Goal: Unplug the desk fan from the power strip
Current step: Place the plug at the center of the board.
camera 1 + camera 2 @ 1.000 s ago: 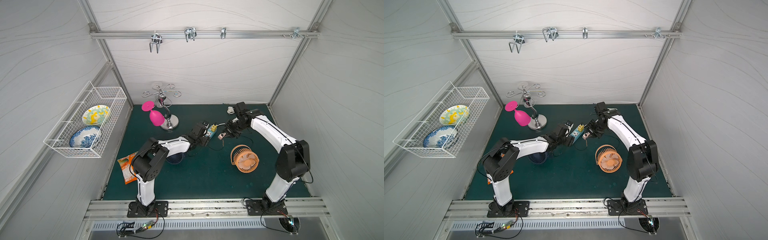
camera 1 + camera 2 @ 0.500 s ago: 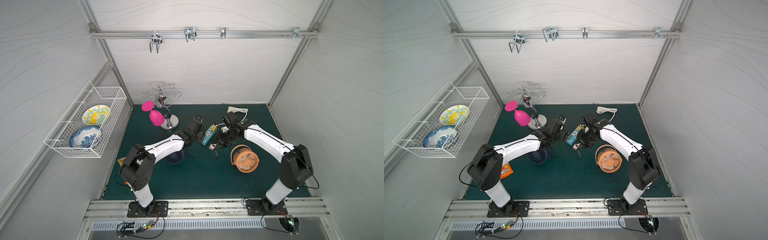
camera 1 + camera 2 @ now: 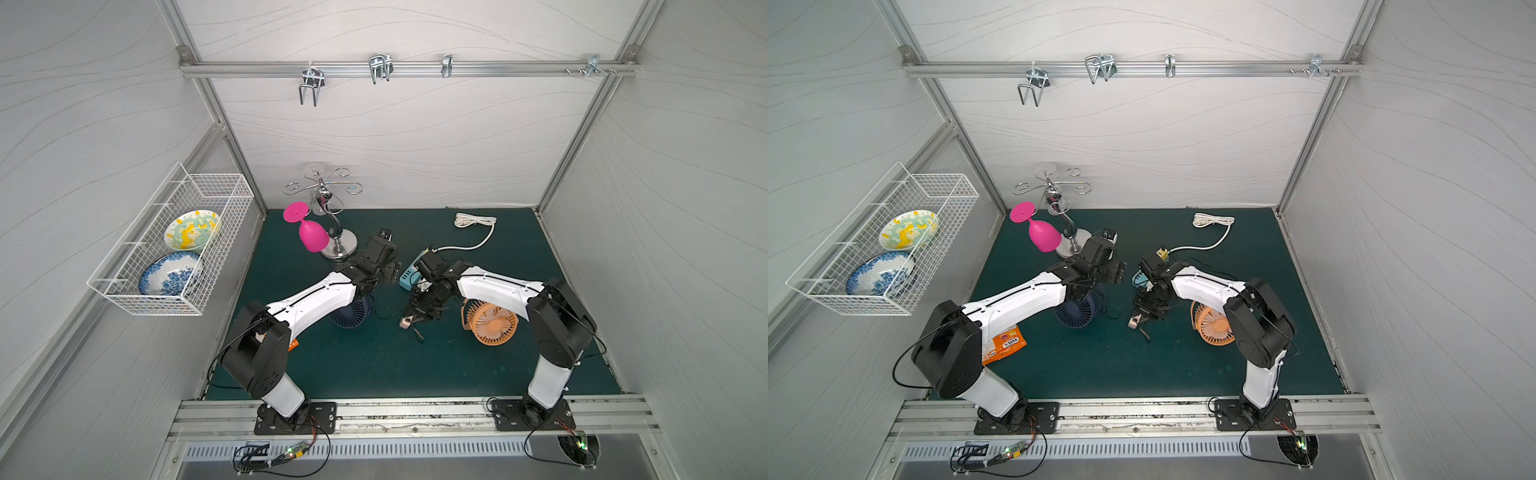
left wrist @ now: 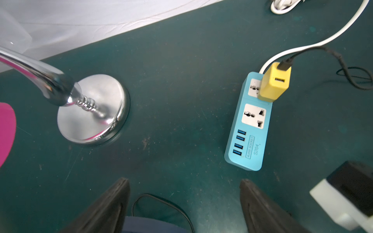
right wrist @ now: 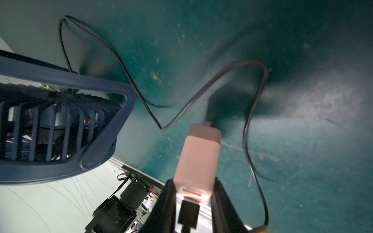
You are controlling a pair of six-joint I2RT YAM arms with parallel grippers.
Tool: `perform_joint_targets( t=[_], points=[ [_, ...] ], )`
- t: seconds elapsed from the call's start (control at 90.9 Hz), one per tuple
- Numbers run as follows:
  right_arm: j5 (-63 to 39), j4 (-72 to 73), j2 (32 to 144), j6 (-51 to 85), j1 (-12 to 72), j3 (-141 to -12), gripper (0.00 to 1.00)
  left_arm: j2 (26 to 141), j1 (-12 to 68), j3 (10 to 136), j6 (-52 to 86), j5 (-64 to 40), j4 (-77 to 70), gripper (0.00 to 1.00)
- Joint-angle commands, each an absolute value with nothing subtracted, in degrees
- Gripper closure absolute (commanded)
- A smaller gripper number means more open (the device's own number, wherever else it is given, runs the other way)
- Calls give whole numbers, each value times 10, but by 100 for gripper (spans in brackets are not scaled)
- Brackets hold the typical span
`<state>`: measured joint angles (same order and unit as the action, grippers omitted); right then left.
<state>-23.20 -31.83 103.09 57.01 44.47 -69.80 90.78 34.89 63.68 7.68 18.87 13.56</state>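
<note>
The dark green desk (image 3: 415, 365) carries a light-blue power strip (image 4: 249, 129), a round chrome stand base (image 4: 90, 109), a navy plastic fan (image 3: 1077, 311) and an orange plastic fan (image 3: 494, 326).

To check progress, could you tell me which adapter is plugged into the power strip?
The yellow adapter; the pink adapter is out, gripped by the right tool.

Power strip (image 4: 249, 129), light-blue face printed "4USB SOCKET" in a frame, "S204" beside it
</note>
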Motion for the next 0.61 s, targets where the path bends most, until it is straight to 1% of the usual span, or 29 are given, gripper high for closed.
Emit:
perform_joint_targets(
  t=[0.0, 0.088, 0.154, 0.187, 0.319, 0.341, 0.352, 0.374, 0.418, 0.473, 0.594],
  points=[
    [-231, -333, 1028, 546, 446, -704, 59, 898, 345, 635, 86, 184, 124, 10],
    [-212, -367, 1008, 529, 438, -714, 47, 905, 344, 641, 84, 179, 124, 10],
    [-208, -384, 986, 522, 421, -712, 33, 909, 344, 644, 82, 172, 121, 10],
    [-206, -392, 973, 519, 409, -710, 31, 911, 344, 645, 81, 168, 117, 9],
    [-200, -434, 924, 498, 355, -714, 28, 928, 344, 654, 76, 143, 105, 9],
    [-200, -441, 917, 494, 345, -717, 15, 933, 344, 656, 77, 136, 105, 10],
    [-200, -444, 914, 493, 340, -719, 11, 935, 344, 657, 77, 133, 105, 10],
    [-199, -453, 911, 488, 329, -724, 8, 941, 344, 660, 77, 128, 103, 10],
    [-202, -472, 906, 478, 311, -737, 6, 951, 344, 664, 79, 116, 99, 10],
    [-199, -490, 904, 463, 292, -756, 7, 962, 344, 669, 80, 99, 90, 10],
    [-191, -503, 907, 453, 257, -785, 13, 994, 351, 676, 77, 63, 63, 12]
  ],
)
